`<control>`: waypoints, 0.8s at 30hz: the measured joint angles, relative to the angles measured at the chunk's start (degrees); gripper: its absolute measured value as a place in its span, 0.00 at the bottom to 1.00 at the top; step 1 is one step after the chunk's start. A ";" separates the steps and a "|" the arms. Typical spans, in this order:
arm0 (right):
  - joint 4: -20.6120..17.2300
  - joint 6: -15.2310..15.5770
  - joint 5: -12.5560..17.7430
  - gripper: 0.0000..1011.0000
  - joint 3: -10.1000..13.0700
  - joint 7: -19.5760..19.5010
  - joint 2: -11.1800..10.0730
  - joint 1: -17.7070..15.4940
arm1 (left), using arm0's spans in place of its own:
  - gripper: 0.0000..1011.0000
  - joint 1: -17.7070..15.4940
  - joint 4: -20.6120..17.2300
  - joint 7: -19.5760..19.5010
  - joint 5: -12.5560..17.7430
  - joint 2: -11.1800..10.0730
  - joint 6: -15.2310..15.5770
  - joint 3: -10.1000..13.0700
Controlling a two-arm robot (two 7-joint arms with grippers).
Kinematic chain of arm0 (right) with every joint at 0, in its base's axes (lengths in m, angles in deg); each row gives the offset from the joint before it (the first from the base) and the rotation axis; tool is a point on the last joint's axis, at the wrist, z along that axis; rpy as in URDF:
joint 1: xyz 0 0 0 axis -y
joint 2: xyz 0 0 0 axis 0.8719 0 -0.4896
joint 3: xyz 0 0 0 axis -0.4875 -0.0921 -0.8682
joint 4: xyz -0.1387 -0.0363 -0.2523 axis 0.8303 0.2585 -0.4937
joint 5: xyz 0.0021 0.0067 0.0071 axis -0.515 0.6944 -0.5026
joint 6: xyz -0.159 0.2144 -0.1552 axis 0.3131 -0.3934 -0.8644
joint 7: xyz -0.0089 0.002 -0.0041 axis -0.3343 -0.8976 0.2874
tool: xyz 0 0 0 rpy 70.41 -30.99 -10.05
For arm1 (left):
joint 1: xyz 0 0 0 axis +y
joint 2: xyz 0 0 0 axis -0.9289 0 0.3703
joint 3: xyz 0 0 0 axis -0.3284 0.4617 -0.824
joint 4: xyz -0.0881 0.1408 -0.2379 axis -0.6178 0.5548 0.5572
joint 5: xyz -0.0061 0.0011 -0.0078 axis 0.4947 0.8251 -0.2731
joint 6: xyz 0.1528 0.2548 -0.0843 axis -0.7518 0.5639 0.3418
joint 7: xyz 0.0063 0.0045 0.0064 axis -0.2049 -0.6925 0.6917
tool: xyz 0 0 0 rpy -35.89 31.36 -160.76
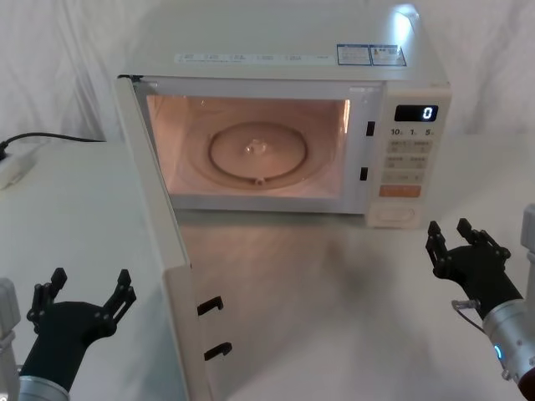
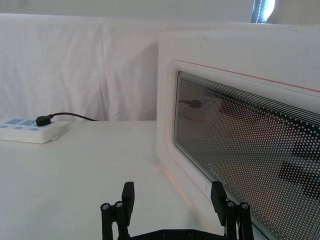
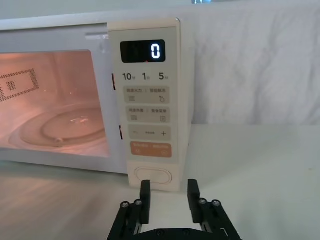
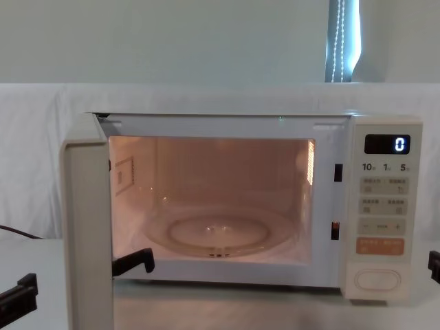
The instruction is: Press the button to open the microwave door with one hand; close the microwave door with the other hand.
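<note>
1. Two tools are down low in front of the microwave [image 1: 284, 125], which sits on a white table [image 1: 334, 284] with its cavity lit pinkish and a glass turntable [image 1: 257, 152] inside.
2. So the microwave door [image 1: 163, 251] is swung wide open on the microwave's left-hand hinge, sticking out toward the robot nearly edge-on. Two black latch hooks [image 1: 213, 327] poke out of its free edge.
3. Left tool [image 1: 82, 302] hangs just outside the open door, on the side away from the cavity, not touching it. Fingers are spread apart, nothing between them. From the left wrist view you get the door's dotted dark window [image 2: 250, 150] right beside that tool [image 2: 175, 200].
4. Right tool [image 1: 458, 242] is out in front of the microwave's control strip, a bit off to the right of it and clear of it. It's released too, fingers parted, nothing in them.
5. The button [image 3: 153, 176] is the big blank pill at the bottom of the strip, under the orange button [image 3: 151, 150]. In the right wrist view the tool [image 3: 169, 195] lines up just below it.
6. Display [image 1: 416, 113] reads 0.
7. Left of the microwave there's a power strip [image 2: 27, 130] with a black plug in it, on the table.
</note>
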 joint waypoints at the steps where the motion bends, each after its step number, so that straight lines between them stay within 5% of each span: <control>1: 0.13 -0.28 0.10 0.47 0.00 -0.03 -0.06 -0.08 | 0.99 0.00 0.00 0.00 0.00 0.00 0.00 0.01; 19: 4.84 -4.25 1.13 0.99 0.28 -1.54 -0.77 0.78 | 0.99 0.00 0.00 0.00 0.00 0.00 0.00 0.01; 24: 5.42 -4.26 0.95 0.99 0.48 -1.70 -1.10 1.15 | 0.99 0.00 0.00 0.00 0.00 0.00 0.00 0.00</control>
